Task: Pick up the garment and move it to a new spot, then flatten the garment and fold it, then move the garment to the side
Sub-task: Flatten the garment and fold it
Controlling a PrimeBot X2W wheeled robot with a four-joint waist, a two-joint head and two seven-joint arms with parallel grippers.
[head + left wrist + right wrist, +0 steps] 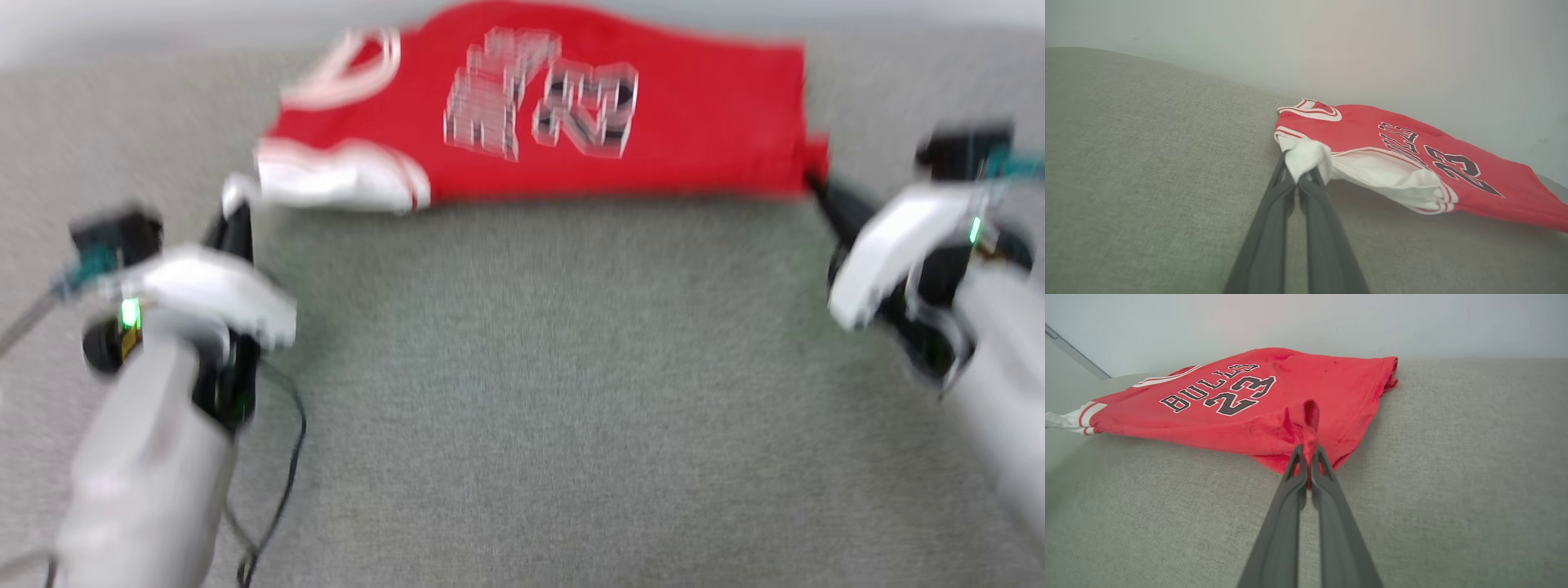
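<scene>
The garment [669, 122], a red jersey with white sleeves and black-white lettering, is stretched sideways across the far part of the grey surface, folded to a band with the lettering up. My left gripper [237, 208] is shut on white sleeve fabric at its left end; in the left wrist view the left gripper [1297, 173] pinches a bunch of white cloth of the garment [1392, 139]. My right gripper [816, 184] is shut on the red hem corner at the right end; the right wrist view shows the right gripper [1306, 451] clamping a red pleat of the garment [1290, 392].
A grey fabric surface [539, 376] spreads under everything, with wide bare room in front of the garment between my two arms. A pale wall [1306, 322] rises just behind the garment. A black cable [286, 482] hangs from my left forearm.
</scene>
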